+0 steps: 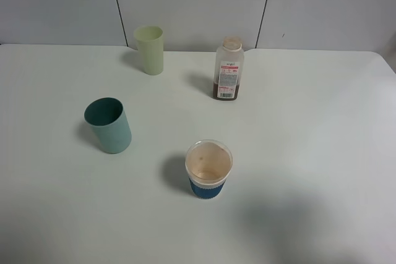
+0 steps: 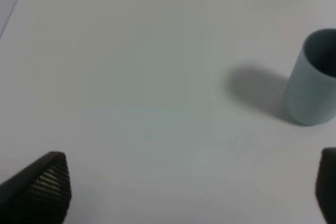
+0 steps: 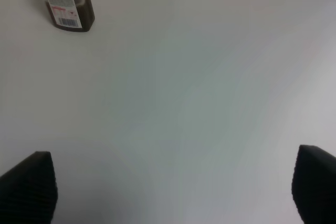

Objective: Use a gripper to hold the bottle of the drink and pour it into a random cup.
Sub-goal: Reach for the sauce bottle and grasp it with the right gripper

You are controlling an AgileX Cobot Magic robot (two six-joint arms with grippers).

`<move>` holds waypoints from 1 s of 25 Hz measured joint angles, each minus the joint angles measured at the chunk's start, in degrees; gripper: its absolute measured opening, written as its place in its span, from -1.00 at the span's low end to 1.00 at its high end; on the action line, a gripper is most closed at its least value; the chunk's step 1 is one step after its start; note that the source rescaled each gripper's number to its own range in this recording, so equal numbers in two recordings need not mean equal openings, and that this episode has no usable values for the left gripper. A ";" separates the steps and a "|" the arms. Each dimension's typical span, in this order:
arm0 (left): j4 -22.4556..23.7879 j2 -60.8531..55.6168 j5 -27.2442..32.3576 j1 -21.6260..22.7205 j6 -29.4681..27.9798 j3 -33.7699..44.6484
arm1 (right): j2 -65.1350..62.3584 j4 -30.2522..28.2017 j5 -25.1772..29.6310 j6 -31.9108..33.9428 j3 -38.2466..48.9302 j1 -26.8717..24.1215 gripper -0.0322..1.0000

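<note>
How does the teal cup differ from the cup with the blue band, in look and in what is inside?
The teal cup is one plain colour; the blue-banded cup is pale above a blue band. Inside, the teal cup looks dark, the blue-banded cup brownish. The teal cup stands further left in the high view than the blue-banded cup. Both stand upright and open on the white table.

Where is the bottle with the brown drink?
In the high view the bottle stands upright at the back, right of the pale green cup and behind the blue-banded cup.
</note>
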 joint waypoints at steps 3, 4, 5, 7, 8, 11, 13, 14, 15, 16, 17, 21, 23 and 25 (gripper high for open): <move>0.00 0.00 0.00 0.00 0.00 0.00 | 0.00 0.00 0.00 0.00 0.00 0.00 0.68; 0.00 0.00 0.00 0.00 0.00 0.00 | 0.00 0.00 0.00 0.00 0.00 0.00 0.68; 0.00 0.00 0.00 0.00 0.00 0.00 | 0.00 0.00 0.00 0.00 0.00 0.00 0.68; 0.00 0.00 0.00 0.00 0.00 0.00 | 0.00 0.00 0.00 0.00 0.00 0.00 0.68; 0.00 0.00 0.00 0.00 0.00 0.00 | 0.00 0.00 0.00 0.00 0.00 0.00 0.68; 0.00 0.00 0.00 0.00 0.00 0.00 | 0.00 0.00 0.00 0.00 0.00 0.00 0.68; 0.00 0.00 0.00 0.00 0.00 0.00 | 0.00 0.00 0.00 0.00 0.00 0.00 0.68; 0.00 0.00 0.00 0.00 0.00 0.00 | 0.00 0.00 0.00 0.00 0.00 0.00 0.68; 0.00 0.00 0.00 0.00 0.00 0.00 | 0.00 0.00 0.00 0.00 0.00 0.00 0.68; 0.00 0.00 0.00 0.00 0.00 0.00 | 0.00 0.00 0.00 0.00 0.00 0.00 0.68; 0.00 0.00 0.00 0.00 0.00 0.00 | 0.00 0.00 0.00 0.00 0.00 0.00 0.68; 0.00 0.00 0.00 0.00 0.00 0.00 | 0.00 0.00 0.00 0.00 0.00 0.00 0.68; 0.00 0.00 0.00 0.00 0.00 0.00 | 0.00 0.00 0.00 0.00 0.00 0.00 0.68; 0.00 0.00 0.00 0.00 0.00 0.00 | 0.00 0.00 0.00 0.00 0.00 0.00 0.68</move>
